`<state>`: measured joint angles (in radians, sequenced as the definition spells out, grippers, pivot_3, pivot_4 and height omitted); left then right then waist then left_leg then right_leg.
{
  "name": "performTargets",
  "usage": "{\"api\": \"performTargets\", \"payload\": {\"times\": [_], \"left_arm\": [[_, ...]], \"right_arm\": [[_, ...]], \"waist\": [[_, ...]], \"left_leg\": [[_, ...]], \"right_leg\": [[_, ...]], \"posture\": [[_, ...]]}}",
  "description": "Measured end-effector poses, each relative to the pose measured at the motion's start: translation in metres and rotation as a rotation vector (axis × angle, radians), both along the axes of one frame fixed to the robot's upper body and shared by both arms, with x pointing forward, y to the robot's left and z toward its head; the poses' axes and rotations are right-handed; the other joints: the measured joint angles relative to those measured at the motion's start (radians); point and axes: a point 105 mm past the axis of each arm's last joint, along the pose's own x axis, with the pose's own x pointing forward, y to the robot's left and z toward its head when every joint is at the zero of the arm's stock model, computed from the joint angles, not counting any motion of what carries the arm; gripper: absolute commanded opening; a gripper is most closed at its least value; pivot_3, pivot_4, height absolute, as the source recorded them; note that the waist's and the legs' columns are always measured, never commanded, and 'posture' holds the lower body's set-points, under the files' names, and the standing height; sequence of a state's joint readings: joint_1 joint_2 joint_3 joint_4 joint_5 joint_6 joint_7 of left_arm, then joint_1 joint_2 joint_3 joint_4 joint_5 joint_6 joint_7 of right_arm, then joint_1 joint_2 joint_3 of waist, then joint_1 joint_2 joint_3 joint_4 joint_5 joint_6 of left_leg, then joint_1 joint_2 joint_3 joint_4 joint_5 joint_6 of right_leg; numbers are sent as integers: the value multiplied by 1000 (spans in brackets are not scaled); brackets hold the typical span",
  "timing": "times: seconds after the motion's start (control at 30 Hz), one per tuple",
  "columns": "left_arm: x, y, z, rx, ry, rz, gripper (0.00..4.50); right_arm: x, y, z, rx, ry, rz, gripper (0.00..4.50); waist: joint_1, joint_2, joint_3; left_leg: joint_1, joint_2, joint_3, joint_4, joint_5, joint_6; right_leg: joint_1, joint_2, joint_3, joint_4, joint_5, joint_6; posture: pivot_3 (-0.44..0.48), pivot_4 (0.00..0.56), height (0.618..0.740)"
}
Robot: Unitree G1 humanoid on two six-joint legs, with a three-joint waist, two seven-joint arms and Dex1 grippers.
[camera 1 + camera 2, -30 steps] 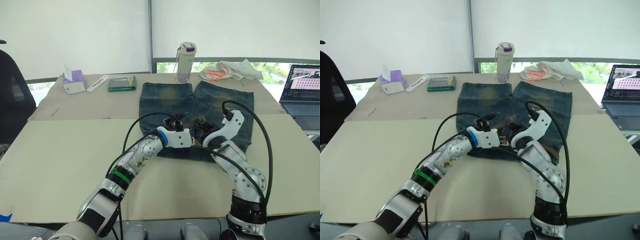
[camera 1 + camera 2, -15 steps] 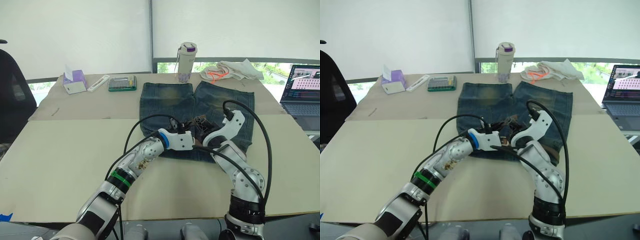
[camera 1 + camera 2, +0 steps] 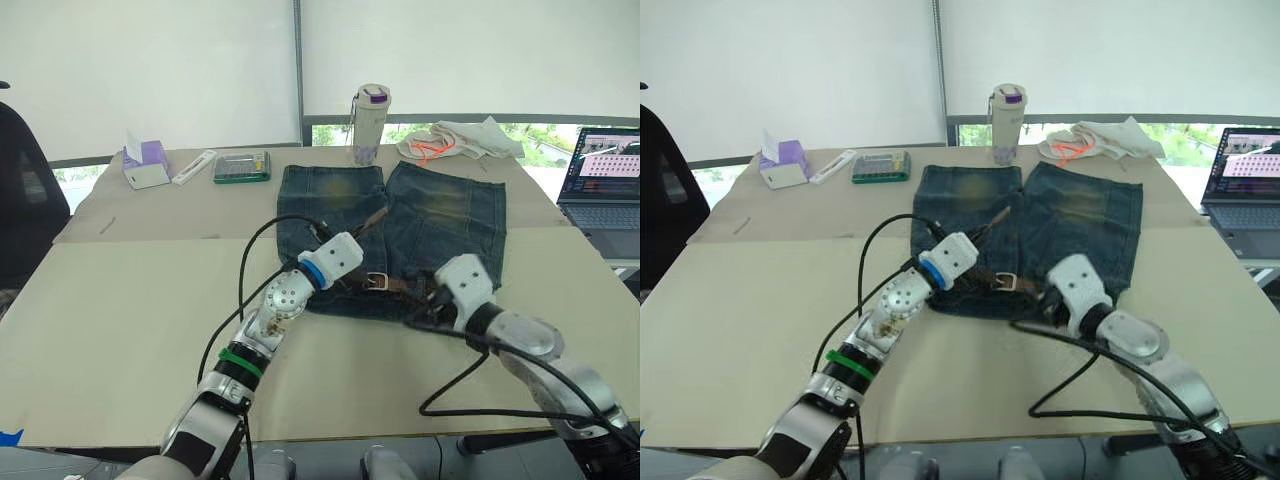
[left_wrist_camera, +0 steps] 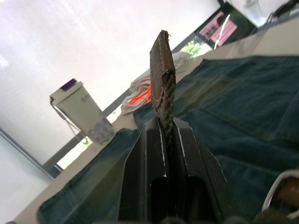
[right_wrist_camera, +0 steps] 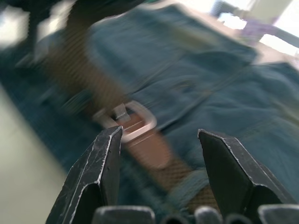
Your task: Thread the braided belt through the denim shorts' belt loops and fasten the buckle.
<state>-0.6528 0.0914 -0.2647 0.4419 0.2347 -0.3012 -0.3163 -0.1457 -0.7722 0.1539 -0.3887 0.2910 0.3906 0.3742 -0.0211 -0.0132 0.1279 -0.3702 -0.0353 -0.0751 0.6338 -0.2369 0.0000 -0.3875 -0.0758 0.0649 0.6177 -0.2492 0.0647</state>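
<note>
The left pincer [image 4: 166,154] holds the belt [image 4: 162,79] tip above the shorts [image 3: 440,215]. The right pincer [image 5: 161,140] is wide near the buckle [image 5: 131,122]. A weak hold may let the tip slip.

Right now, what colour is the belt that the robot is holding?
Dark brown, woven belt, clearest in the left wrist view, pinched in the left hand.

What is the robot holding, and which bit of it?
The left claw pinches the braided belt just below its tip end. The right claw is open, holding nothing.
</note>
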Motion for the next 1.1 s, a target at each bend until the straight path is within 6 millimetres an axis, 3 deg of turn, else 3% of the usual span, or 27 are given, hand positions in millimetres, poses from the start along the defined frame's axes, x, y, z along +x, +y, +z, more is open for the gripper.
{"api": "performTargets", "payload": {"times": [0.17, 0.47, 0.57, 0.77, 0.9, 1.1], "left_arm": [[8, 12, -1, -80, 142, -3, 0], [13, 21, 9, -199, 263, 30, 0], [14, 23, 12, -209, 277, 39, 0], [14, 35, 15, -142, 263, 58, 0], [7, 37, 4, 99, 186, 18, 0], [-7, 27, -23, 410, 108, -77, 0]], "right_arm": [[3, 9, -12, -156, -17, 79, 2859], [21, -1, -31, -395, -43, 54, 2859], [24, 0, -32, -411, -56, 49, 2094], [24, 2, -35, -413, -61, 38, 42], [25, 2, -34, -448, -93, 29, 42], [30, 6, -26, -586, -341, 35, 42]], "waist": [[6, 0, 0], [13, -1, 0], [11, -1, 0], [9, -1, 0], [9, 0, 0], [9, 0, 0]], "left_leg": [[0, -1, -1, 0, 0, 0], [-1, -1, -1, 1, 0, 0], [0, -1, -1, 1, 0, 0], [0, -1, -1, 1, 0, 0], [0, -1, -1, 0, 0, 0], [0, -1, 0, 0, 0, -1]], "right_leg": [[0, 0, 0, 0, 2, -4], [1, -1, 0, -1, 2, -4], [1, -1, 0, -1, 3, -4], [0, -1, 0, 0, 3, -4], [0, -1, 0, 0, 3, -5], [0, -1, 0, 0, 3, -5]], "posture": [[0, 150, 740], [0, 150, 740], [0, 150, 740], [0, 150, 740], [0, 150, 740], [0, 150, 740]]}}
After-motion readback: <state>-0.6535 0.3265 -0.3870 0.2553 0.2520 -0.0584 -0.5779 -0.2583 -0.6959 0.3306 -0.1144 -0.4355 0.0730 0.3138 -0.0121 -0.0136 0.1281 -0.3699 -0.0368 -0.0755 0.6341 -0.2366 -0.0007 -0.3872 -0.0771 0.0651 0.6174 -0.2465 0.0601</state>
